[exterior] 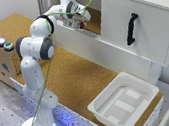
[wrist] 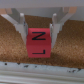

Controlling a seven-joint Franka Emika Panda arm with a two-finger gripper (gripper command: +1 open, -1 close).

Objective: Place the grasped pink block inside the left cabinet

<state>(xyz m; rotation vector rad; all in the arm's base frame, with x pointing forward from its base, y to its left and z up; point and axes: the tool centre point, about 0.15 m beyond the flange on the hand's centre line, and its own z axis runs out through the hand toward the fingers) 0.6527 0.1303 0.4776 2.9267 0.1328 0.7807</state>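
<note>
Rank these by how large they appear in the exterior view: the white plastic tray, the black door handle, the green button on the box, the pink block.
1. White plastic tray
2. Black door handle
3. Green button
4. Pink block

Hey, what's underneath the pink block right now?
Cork-brown floor of the left cabinet lies under the pink block, held between the fingers. Whether it touches the floor can't be seen; its underside is hidden.
</note>
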